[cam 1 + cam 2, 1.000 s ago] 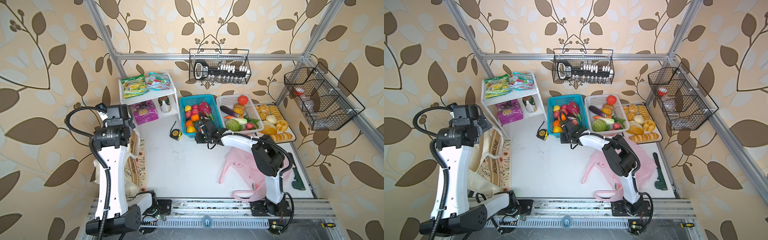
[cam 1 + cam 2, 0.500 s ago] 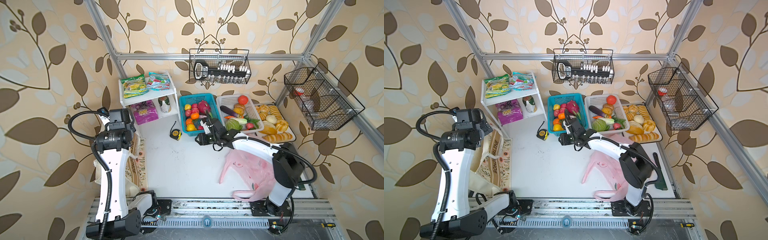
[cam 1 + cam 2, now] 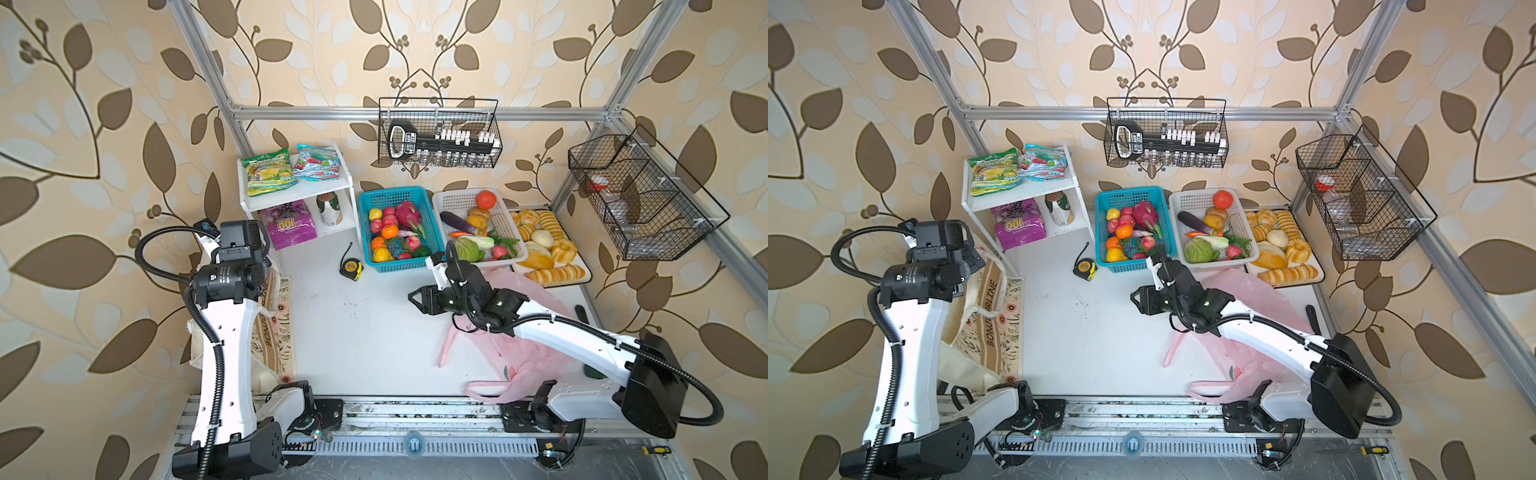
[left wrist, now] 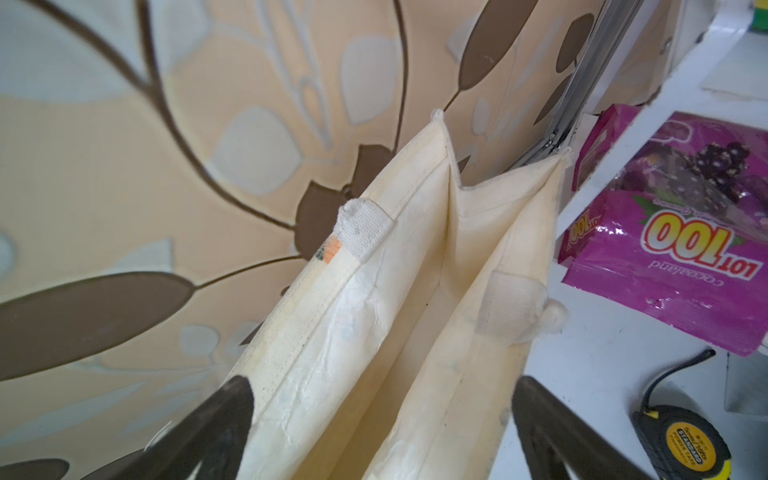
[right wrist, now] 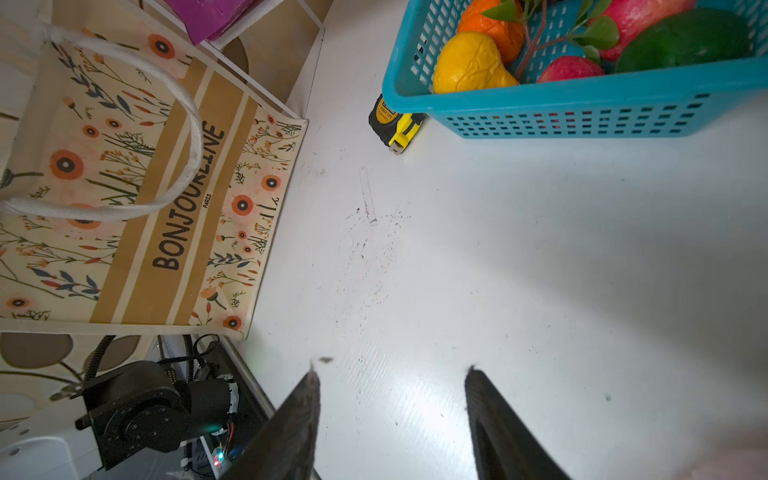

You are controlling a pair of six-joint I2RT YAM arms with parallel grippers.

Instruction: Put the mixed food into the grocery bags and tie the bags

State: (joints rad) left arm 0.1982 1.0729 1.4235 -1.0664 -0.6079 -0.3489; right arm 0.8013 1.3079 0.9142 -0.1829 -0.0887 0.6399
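Note:
The cream canvas tote (image 3: 274,332) (image 3: 992,307) lies at the left, under my left arm. In the left wrist view my left gripper (image 4: 381,380) is open, a finger on each side of the tote's (image 4: 415,291) open mouth. My right gripper (image 3: 413,299) (image 3: 1136,300) (image 5: 392,370) is open and empty above bare table, in front of the blue basket (image 3: 365,199). That basket holds toy fruit, among them a dragon fruit (image 3: 407,214) and a yellow fruit (image 5: 469,62). The pink plastic bag (image 3: 519,353) (image 3: 1258,291) lies under my right arm. A purple pouch (image 3: 291,224) (image 4: 685,249), a can (image 3: 329,208) and a teal-red packet (image 3: 318,162) sit on the white shelf.
A tape measure (image 3: 351,266) (image 5: 392,120) lies left of the blue basket. A white basket (image 3: 457,201) of vegetables and a bread tray (image 3: 577,259) stand at the back right. A green-yellow packet (image 3: 268,170) lies on the shelf top. Wire baskets hang on the back and right walls.
My right gripper has drawn back from the blue basket's front toward the middle of the table, holding nothing, its arm swinging out to the right. The left arm has barely shifted.

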